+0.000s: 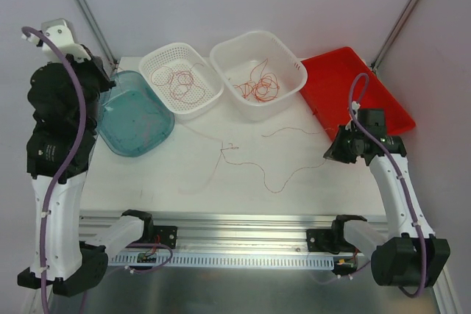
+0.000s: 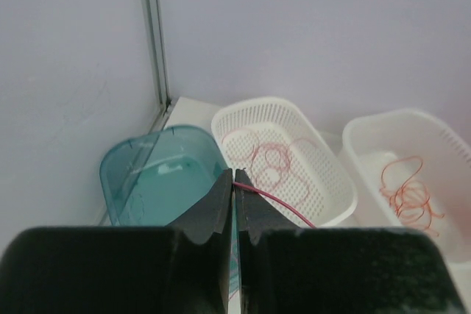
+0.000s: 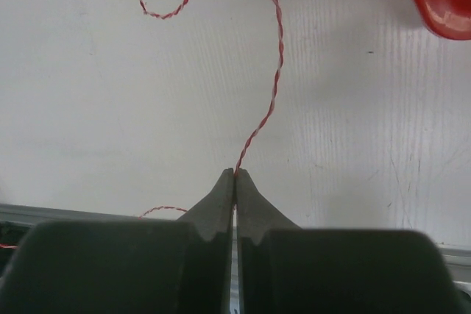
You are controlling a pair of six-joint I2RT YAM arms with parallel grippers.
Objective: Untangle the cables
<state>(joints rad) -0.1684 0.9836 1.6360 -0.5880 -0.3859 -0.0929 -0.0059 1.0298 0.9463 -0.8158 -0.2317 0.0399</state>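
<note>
Thin red-orange cables lie across the white table, meeting in a small knot (image 1: 231, 146). My right gripper (image 3: 235, 173) is low over the table at the right (image 1: 330, 155), shut on the end of a twisted red-and-white strand (image 3: 276, 79) that curls away leftward. My left gripper (image 2: 234, 176) is raised at the far left (image 1: 105, 81), shut on a single red strand (image 2: 283, 207) that runs down to the right. More cable loops (image 1: 182, 82) lie in the perforated basket, and others (image 1: 259, 87) in the white tub.
A teal tray (image 1: 132, 119) sits at the left, beside the perforated white basket (image 1: 207, 101). The white tub (image 1: 288, 90) and a red tray (image 1: 368, 101) stand at the back right. An aluminium rail (image 1: 243, 222) runs along the table's near edge.
</note>
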